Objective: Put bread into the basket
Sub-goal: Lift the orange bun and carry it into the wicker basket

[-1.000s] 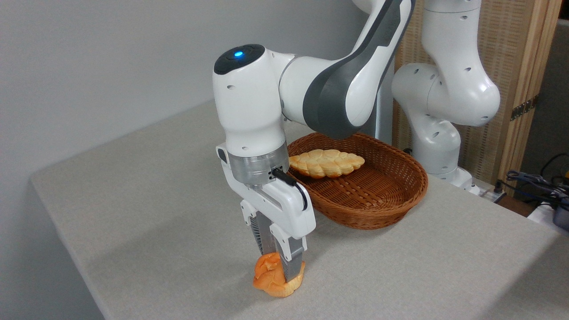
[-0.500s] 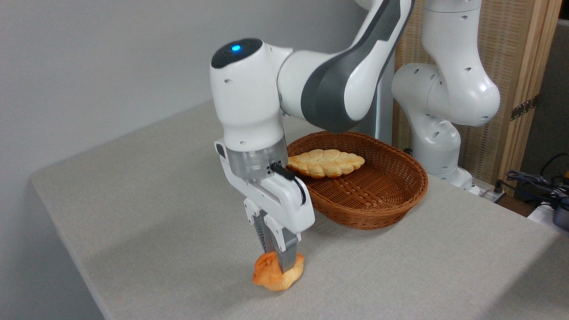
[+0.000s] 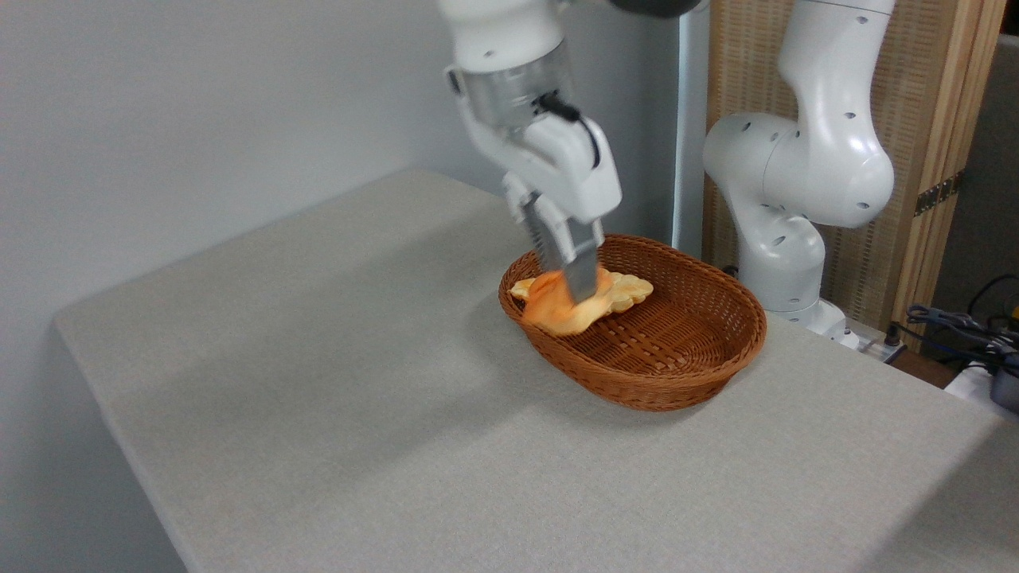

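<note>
**Bun held over the basket's left rim**

The left part of the worktop is bare grey cloth. Moving right, the gripper hangs from the arm with its jaws closed on the bun, which looks blurred, so its exact edge is hard to fix. The bun sits above the near-left rim of the basket, partly in front of the loaf that already lies inside. Whether the bun touches the loaf or the rim cannot be told from this view. Further right stands the arm's white base, well clear of the basket.

The step in hand seems to be carrying the bun in for release. To do it well, I would bring the bun further right and toward the open weave in the basket's middle, away from the rim and clear of the loaf, so it does not land on the loaf and roll out. Lowering it close to the basket floor before the jaws part should keep the drop short. The bun looks soft, so the jaws should open fully and lift straight up, lest a finger drag it back over the rim.
</note>
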### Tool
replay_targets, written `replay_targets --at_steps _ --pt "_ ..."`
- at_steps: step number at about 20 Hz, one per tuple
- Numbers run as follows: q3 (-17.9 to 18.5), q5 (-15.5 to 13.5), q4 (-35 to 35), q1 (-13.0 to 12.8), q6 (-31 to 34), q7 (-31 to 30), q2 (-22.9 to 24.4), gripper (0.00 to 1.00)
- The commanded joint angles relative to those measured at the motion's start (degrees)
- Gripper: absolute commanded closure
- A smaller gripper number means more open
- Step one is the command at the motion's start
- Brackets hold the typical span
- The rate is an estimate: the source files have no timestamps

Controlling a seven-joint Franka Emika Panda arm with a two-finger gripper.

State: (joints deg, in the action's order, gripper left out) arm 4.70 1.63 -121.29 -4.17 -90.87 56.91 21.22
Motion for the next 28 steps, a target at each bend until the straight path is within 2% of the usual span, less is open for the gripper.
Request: replay_targets --at_steps 1,3,4,5,6,8,10,11,12,13,14,16,18,28 --pt "2.0 -0.3 -10.6 -5.5 1.8 2.5 8.6 0.63" --pt "4.9 0.0 -14.1 -10.1 1.6 2.4 9.9 0.63" --pt "6.9 0.7 -15.1 -12.5 1.1 2.5 9.9 0.63" --pt "10.0 2.7 -15.6 -14.8 0.8 2.5 9.7 0.63" --pt "13.1 4.2 -16.2 -16.6 0.3 2.8 9.6 0.63" --pt "17.7 4.4 -16.8 -18.8 -1.4 4.9 9.4 0.61" --pt "18.6 4.5 -16.8 -18.9 -1.9 5.6 9.3 0.58" --pt "18.5 4.5 -16.8 -18.9 -2.1 5.7 9.2 0.53" --pt "18.5 4.5 -16.8 -18.9 -2.3 5.6 9.2 0.38" --pt "18.5 4.5 -16.8 -18.9 -2.4 5.7 9.2 0.30" --pt "18.5 4.5 -16.8 -18.9 -2.4 5.7 9.2 0.28" --pt "18.5 4.5 -16.9 -19.3 -2.4 5.7 9.0 0.10" --pt "18.6 4.5 -16.9 -19.7 -2.4 5.7 8.9 0.00" --pt "18.5 4.4 -16.4 -20.2 -2.4 5.1 8.6 0.00"
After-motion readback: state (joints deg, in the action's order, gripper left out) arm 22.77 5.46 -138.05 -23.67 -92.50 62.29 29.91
